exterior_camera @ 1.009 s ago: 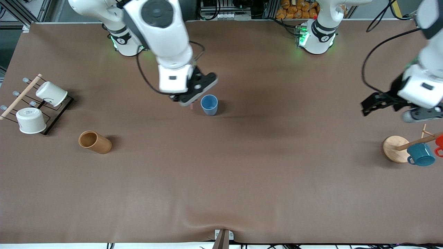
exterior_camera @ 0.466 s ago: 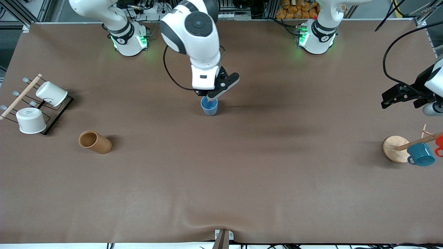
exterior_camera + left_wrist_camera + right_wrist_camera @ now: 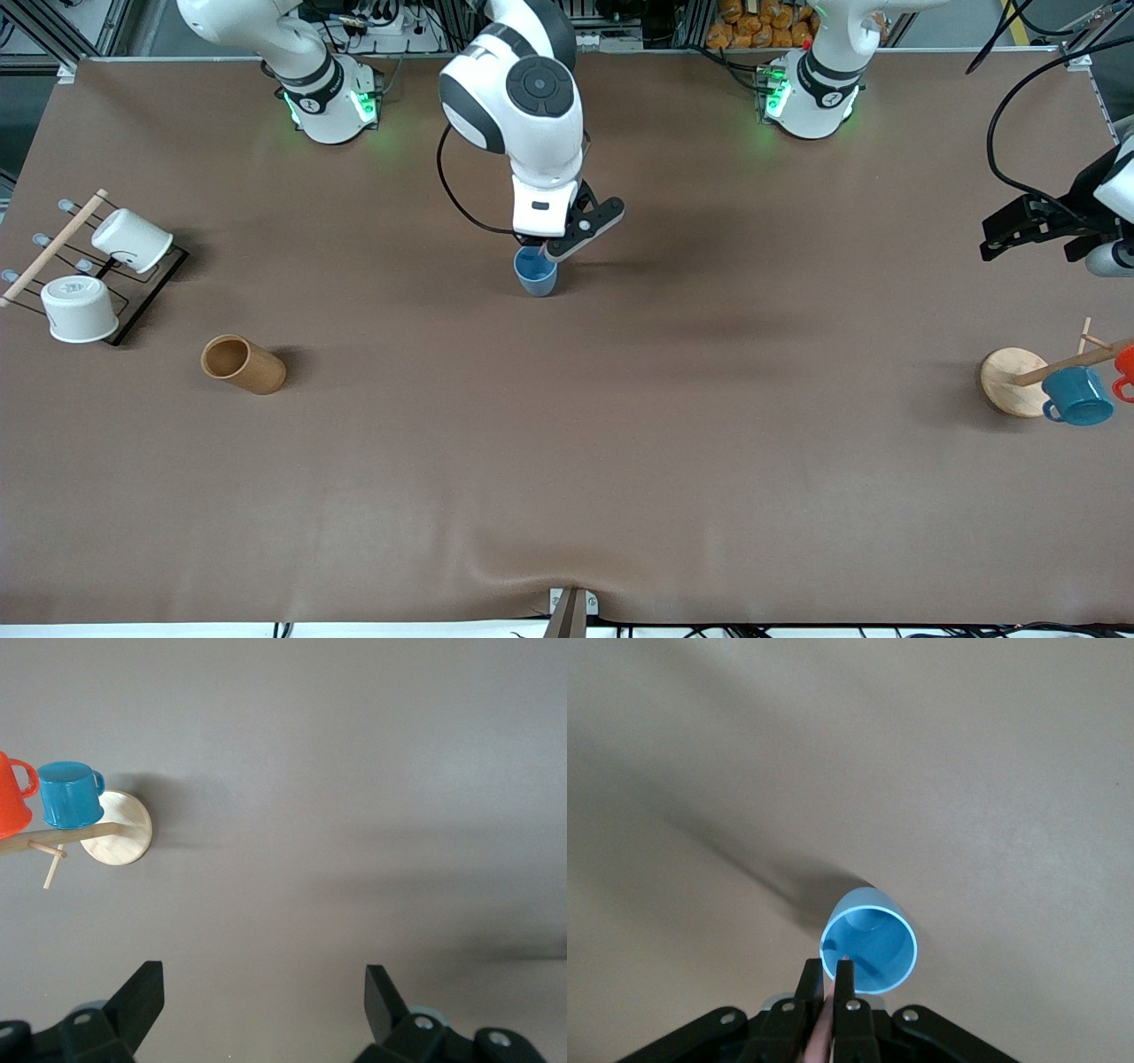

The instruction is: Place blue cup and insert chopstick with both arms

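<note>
The blue cup point(image 3: 536, 272) stands upright on the brown table, mid-way along it. My right gripper point(image 3: 547, 254) hangs right over the cup's rim, shut on the pale pinkish chopstick point(image 3: 827, 1028). In the right wrist view my right gripper point(image 3: 829, 973) holds the stick between its fingers, the stick's tip at the edge of the cup's open mouth point(image 3: 870, 943). My left gripper point(image 3: 1019, 229) is open and empty, up in the air at the left arm's end of the table. In the left wrist view its gripper point(image 3: 263, 992) shows only bare table between its fingers.
A round wooden stand point(image 3: 1010, 381) with a teal mug point(image 3: 1077, 396) and a red mug point(image 3: 1125, 363) is under the left arm. A brown wooden cylinder point(image 3: 242, 363) and a black rack point(image 3: 142, 297) with two white cups point(image 3: 80, 308) lie at the right arm's end.
My right gripper has moved with the chopstick from beside the cup to over its rim. My left gripper has drawn away toward the table's end and risen slightly.
</note>
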Tool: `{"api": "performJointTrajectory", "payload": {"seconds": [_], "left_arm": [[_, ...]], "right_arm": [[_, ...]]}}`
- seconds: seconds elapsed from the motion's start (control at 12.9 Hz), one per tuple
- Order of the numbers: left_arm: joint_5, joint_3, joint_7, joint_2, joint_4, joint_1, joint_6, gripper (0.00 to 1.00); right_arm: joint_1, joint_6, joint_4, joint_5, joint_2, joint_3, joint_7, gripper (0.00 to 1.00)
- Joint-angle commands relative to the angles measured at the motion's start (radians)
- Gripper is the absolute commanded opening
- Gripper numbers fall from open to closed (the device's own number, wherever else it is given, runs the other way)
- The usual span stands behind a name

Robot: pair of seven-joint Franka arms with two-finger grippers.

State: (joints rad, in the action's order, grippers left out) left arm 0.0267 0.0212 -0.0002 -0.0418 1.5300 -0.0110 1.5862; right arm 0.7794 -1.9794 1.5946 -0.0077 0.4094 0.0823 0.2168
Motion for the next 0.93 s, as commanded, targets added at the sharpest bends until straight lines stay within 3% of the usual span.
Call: {"api": "performJointTrajectory", "payload": {"seconds": [0.0, 0.08, 0.16, 0.54, 0.85], "left_arm": [[-0.014, 0.058, 0.008, 0.017, 0.007, 0.061, -0.014, 1.00], [-0.013, 0.059, 0.008, 0.017, 0.007, 0.063, -0.014, 1.00], [-0.007, 0.059, 0.006, 0.014, 0.007, 0.062, -0.014, 1.00], [-0.004, 0.057, 0.002, 0.008, 0.001, 0.063, -0.006, 1.00], [-0.002, 0.056, 0.000, 0.005, -0.001, 0.063, -0.002, 1.00]], "right_arm": [[0.003, -0.032, 0.001, 0.002, 0.029, -0.013, 0.021, 0.12], [-0.005, -0.029, 0.001, -0.005, 0.031, -0.016, 0.019, 0.87], [-0.008, -0.023, 0.001, -0.011, 0.029, -0.019, 0.019, 1.00], [-0.074, 0.097, -0.013, -0.009, -0.056, -0.022, 0.019, 1.00], [-0.244, 0.215, -0.010, -0.018, -0.187, -0.074, 0.019, 1.00]]}}
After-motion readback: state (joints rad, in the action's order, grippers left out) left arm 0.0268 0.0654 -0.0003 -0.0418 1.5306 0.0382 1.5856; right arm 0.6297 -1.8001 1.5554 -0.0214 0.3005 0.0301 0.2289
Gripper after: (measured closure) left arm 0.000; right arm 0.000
